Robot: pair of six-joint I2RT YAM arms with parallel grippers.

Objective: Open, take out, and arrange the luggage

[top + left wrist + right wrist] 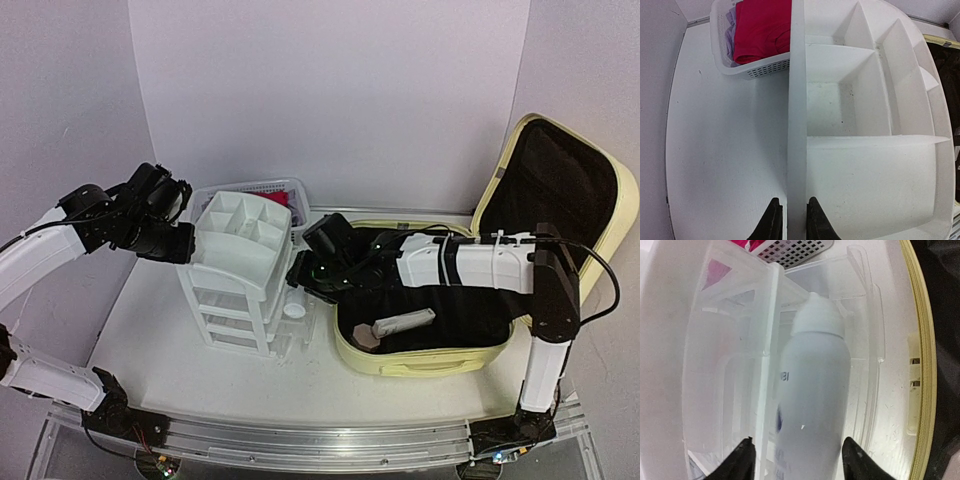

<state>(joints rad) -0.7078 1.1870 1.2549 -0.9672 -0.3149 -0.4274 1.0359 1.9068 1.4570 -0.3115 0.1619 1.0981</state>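
Top external view was taken up on its right side by the suitcase (440, 362), which was laid open on the counter (150, 350) with its pale yellow lid (622, 205) stood up at the far right and its black lining exposed. A pale grey tube-shaped item (405, 322) was seen lying in the lower shell. The right arm (470, 262) was stretched leftward over the open shell, with its wrist placed just past the suitcase's left rim and beside the white drawer organizer (240, 255). In the right wrist view the right jaws were seen released, spread wide to either side of a white bottle (812, 395), which was blurred and lay in a clear plastic tray (867, 340). A gap was shown between one finger (742, 460) and the bottle, while contact at the other finger could not be told. The suitcase's yellow rim was shown at that view's right edge. The left arm (60, 240) was extended in from the left, and in the left wrist view the left jaws were seen clenched on the organizer's upright edge wall, with a black finger (772, 220) set against each side. Behind the organizer a white mesh basket (735, 65) was seen, with a red cloth (762, 30) inside it.
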